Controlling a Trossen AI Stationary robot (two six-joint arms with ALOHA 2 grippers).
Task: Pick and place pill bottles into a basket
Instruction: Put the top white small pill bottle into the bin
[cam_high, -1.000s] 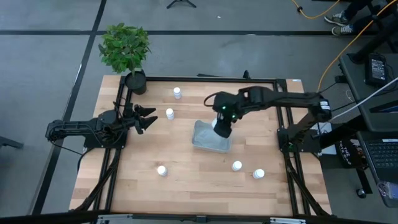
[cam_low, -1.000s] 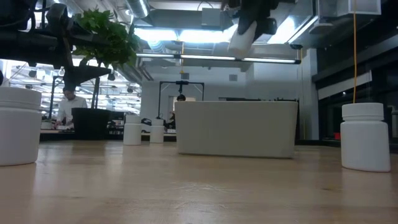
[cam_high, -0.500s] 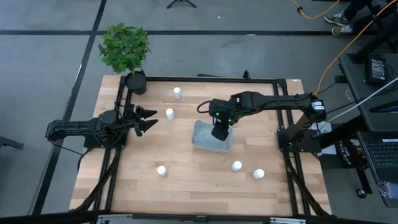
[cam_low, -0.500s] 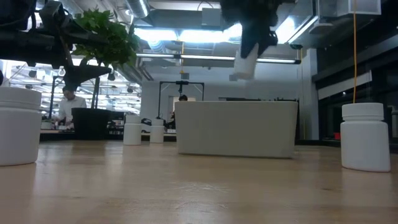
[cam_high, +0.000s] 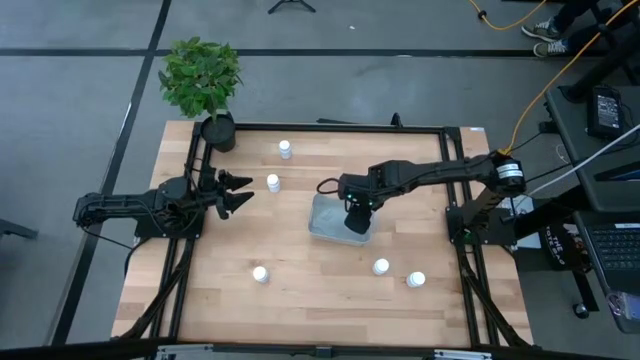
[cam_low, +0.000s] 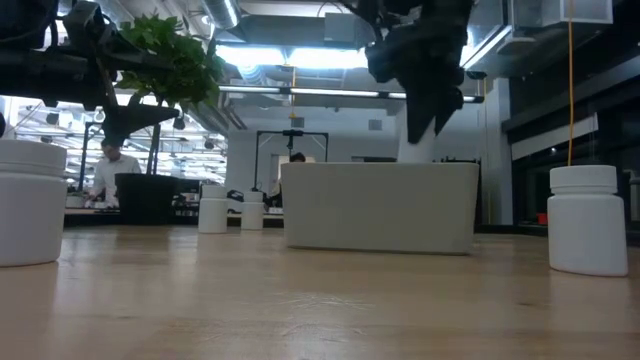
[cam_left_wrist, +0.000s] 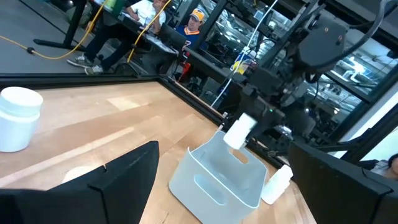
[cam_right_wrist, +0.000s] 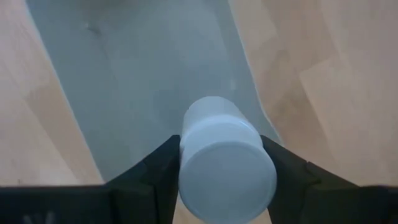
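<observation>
A bottle (cam_right_wrist: 225, 158) is pinched by the right tool (cam_high: 357, 222) at about the height of the basket (cam_high: 330, 222) rim. The left tool (cam_high: 236, 192) is held spread over the bench (cam_high: 320, 290), well apart.

The basket (cam_high: 337, 221) sits near the middle of the tabletop (cam_high: 300, 290), with the right claw (cam_high: 358, 222) over its right end, clamping a pill bottle (cam_right_wrist: 225, 160) above the basket's inside. Left of the basket waits the left claw (cam_high: 240, 192), one bottle (cam_high: 273, 182) just beside it. Two bottles (cam_high: 381, 267) (cam_high: 416, 279) stand at the basket's near right, and the plant pot (cam_high: 220, 132) at its far left.
</observation>
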